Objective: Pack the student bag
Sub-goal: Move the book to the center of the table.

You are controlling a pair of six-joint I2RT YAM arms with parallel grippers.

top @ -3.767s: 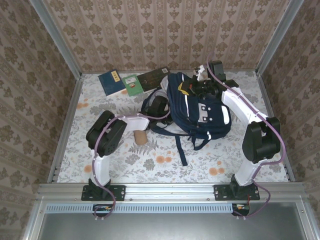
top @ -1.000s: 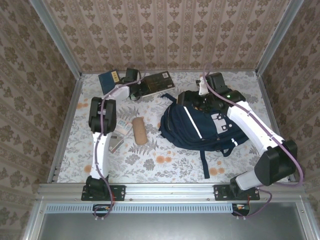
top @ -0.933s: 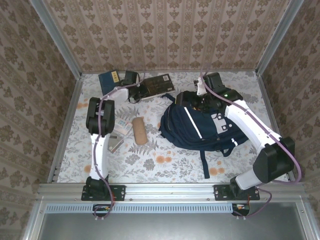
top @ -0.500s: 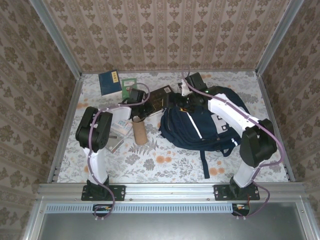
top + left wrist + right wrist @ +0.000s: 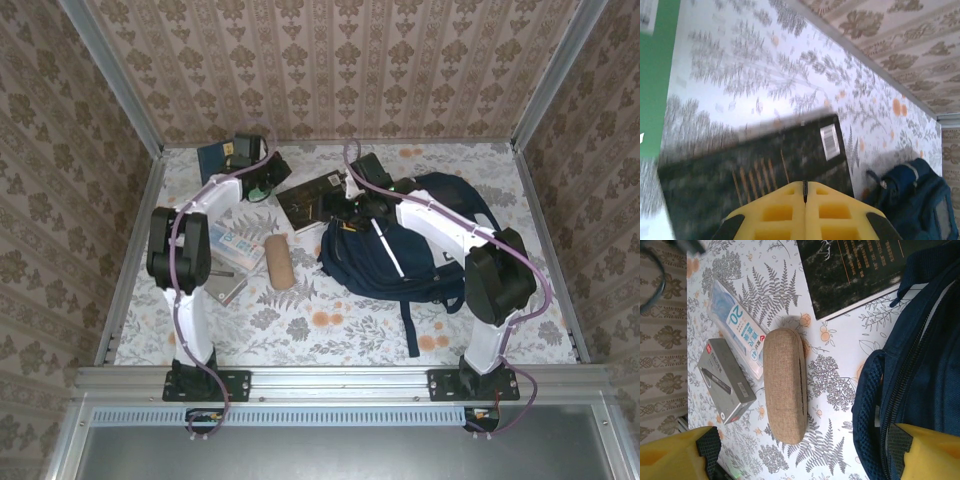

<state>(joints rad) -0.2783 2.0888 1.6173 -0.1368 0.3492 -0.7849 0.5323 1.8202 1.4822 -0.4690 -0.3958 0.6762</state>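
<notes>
Beige damask-patterned wallpaper (image 5: 340, 60) covers the three walls of the enclosure. Aluminium posts (image 5: 115, 80) rise at the back corners, and an aluminium rail (image 5: 340, 378) runs along the near edge. The table (image 5: 300, 345) has a white covering printed with grey ferns and orange flowers, possibly a cloth. The light is soft and even.

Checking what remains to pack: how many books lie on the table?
3: blue book at the far-left corner, green book beside it, dark book just left of the student bag. Any inside the bag would be hidden.

L end effector (image 5: 805, 186) shut — R end effector (image 5: 801, 442) jaws wide apart.
</notes>
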